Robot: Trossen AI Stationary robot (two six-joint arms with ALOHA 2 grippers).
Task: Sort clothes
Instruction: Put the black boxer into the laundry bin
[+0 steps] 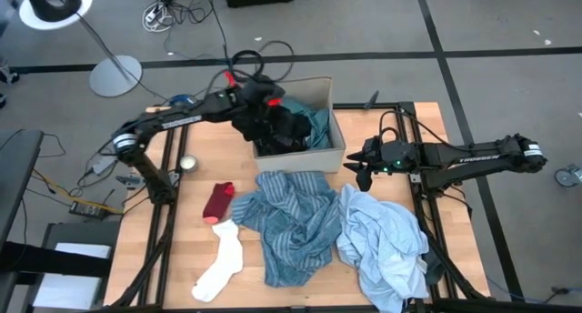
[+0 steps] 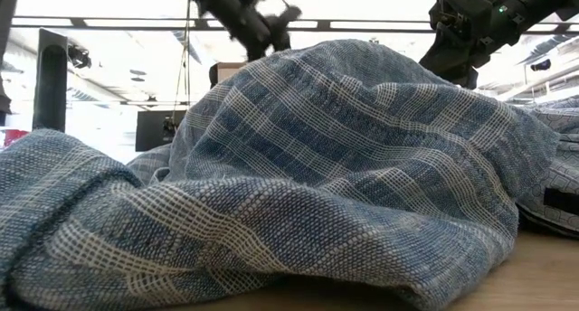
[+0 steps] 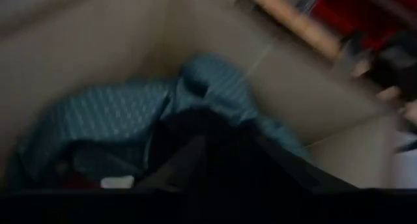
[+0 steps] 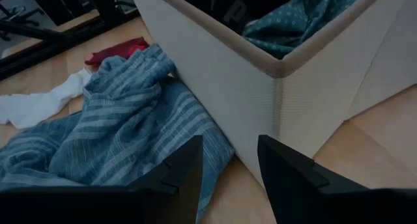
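Clothes: blue striped shirt (image 1: pixel 291 224), coarse-woven and crumpled, mid-worktop; pale blue shirt (image 1: pixel 382 245) bunched beside it; red sock (image 1: pixel 218 201) and white sock (image 1: pixel 221 260) lying limp. Pale wooden worktop (image 1: pixel 195 245) on grey floor. Cardboard box (image 1: pixel 335 140) holds teal dotted top (image 4: pixel 306 15) and black piece (image 1: pixel 273 126). Left hand (image 1: pixel 264 122) over box, grip cannot tell. Right hand (image 4: pixel 228 168) released, beside box corner.

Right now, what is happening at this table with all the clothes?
A two-armed robot is sorting clothes into a cardboard box. The left gripper is over the box, where a black piece and a teal top already lie. The right gripper waits open beside the box. On the table remain a blue striped shirt, a pale blue shirt, a red sock and a white sock.
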